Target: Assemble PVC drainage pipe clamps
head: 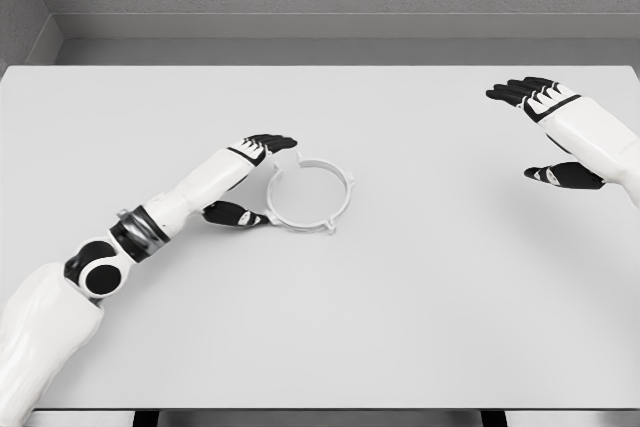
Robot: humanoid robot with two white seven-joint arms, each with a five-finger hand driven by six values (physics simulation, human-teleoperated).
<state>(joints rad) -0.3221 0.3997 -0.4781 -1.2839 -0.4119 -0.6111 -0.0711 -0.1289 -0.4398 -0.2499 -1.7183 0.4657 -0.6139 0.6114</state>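
Grey walls backed a plain white table (420, 327). Left of its middle lay the white ring-shaped pipe clamp (311, 195), flat. The left hand (245, 182) cupped its left rim, fingers (272, 142) released around it (contact unclear). The right hand (550, 132) hovered unclenched and empty near the right edge. Grasping looked under way; next, the fingers must clench on the rim

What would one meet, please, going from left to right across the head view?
Left hand → white clamp ring → right hand, all over the white table.
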